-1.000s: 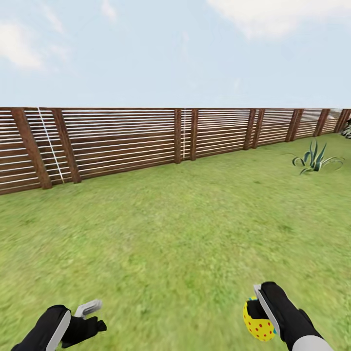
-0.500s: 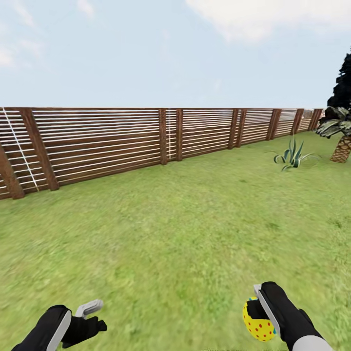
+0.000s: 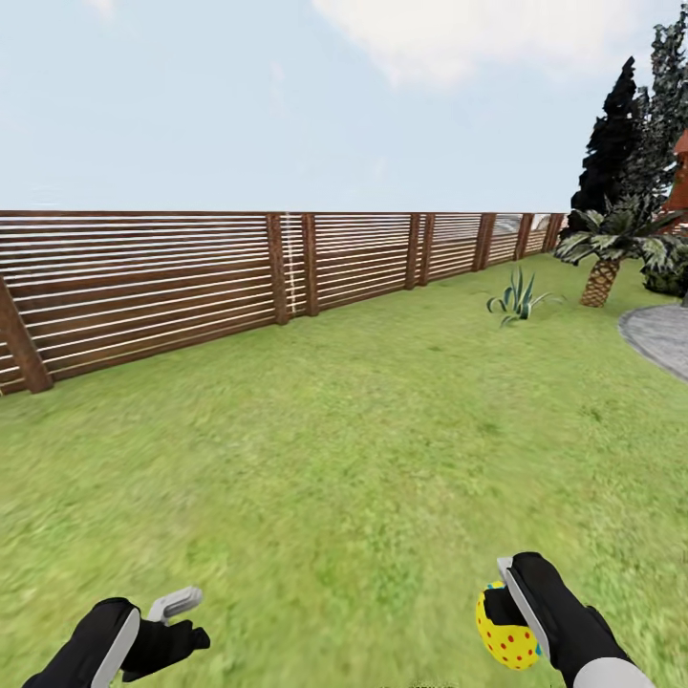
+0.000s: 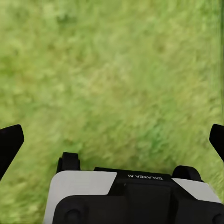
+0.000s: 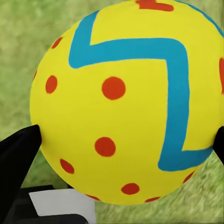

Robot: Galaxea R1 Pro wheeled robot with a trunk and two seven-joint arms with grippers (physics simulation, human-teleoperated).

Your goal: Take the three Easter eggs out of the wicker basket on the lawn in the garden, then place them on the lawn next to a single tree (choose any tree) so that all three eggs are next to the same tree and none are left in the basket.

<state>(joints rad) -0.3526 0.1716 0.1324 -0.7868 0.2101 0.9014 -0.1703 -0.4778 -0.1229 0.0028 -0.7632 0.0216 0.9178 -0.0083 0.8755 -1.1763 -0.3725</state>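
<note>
One Easter egg point(image 3: 505, 633), yellow with red dots, pinched in right gripper point(image 3: 506, 602) at lower right of frame. Left gripper point(image 3: 182, 621) at lower left, fingers spread wide, empty over lawn point(image 3: 344, 430). Farther off, brown slatted fence point(image 3: 191, 277) across the middle; spiky shrub point(image 3: 517, 298), short palm point(image 3: 607, 258), grey paving point(image 3: 659, 334) at right.
</note>
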